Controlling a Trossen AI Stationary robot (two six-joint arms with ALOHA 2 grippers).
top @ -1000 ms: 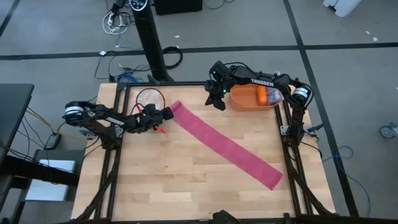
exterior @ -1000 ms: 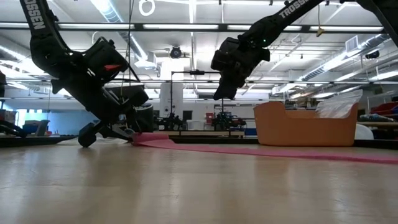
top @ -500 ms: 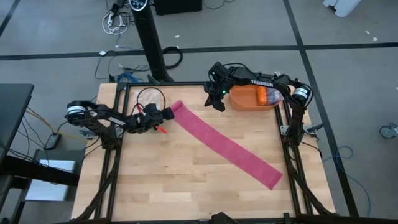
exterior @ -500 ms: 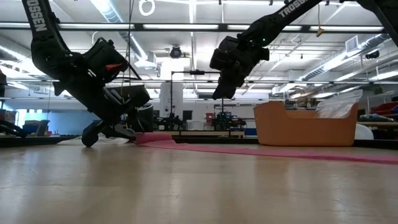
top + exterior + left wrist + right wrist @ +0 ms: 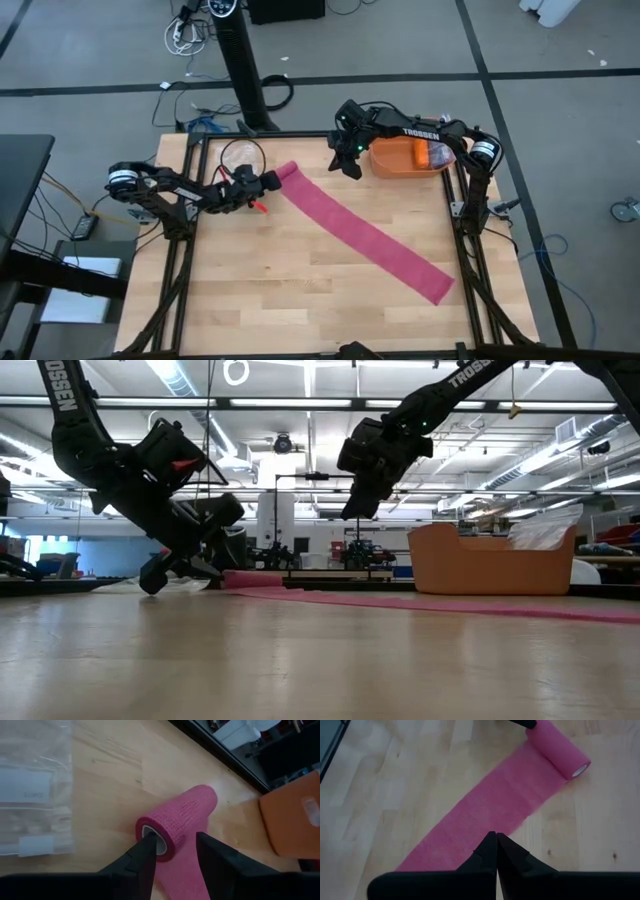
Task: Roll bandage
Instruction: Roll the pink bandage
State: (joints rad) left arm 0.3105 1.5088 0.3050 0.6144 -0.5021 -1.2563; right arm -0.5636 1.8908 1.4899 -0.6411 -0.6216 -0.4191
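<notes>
The magenta-pink bandage (image 5: 360, 235) lies flat on the wooden table, slanting from the far left toward the near right. Its far-left end is wound into a short roll (image 5: 180, 817) that rests on its side. My left gripper (image 5: 175, 837) is open at the roll's near end (image 5: 283, 172). One fingertip (image 5: 149, 840) stands in front of the hollow core and the other finger (image 5: 212, 850) runs beside the roll's outer wall. My right gripper (image 5: 348, 160) is shut and hangs above the strip near the table's far edge, holding nothing (image 5: 493, 837). My left gripper comes slanting down from the table's left, roughly along the roll's axis. One fingertip covers part of the core opening (image 5: 156, 844). I cannot tell whether either finger touches the roll, which lies on the table.
An orange bin (image 5: 400, 158) stands at the far right of the table, beside my right gripper. A clear plastic bag (image 5: 30, 795) lies on the table left of the roll. Bare wood stretches along the near side, below the strip's free end (image 5: 435, 290).
My left gripper has tipped a little at the wrist while staying at the roll's end. The bandage lies as it did.
</notes>
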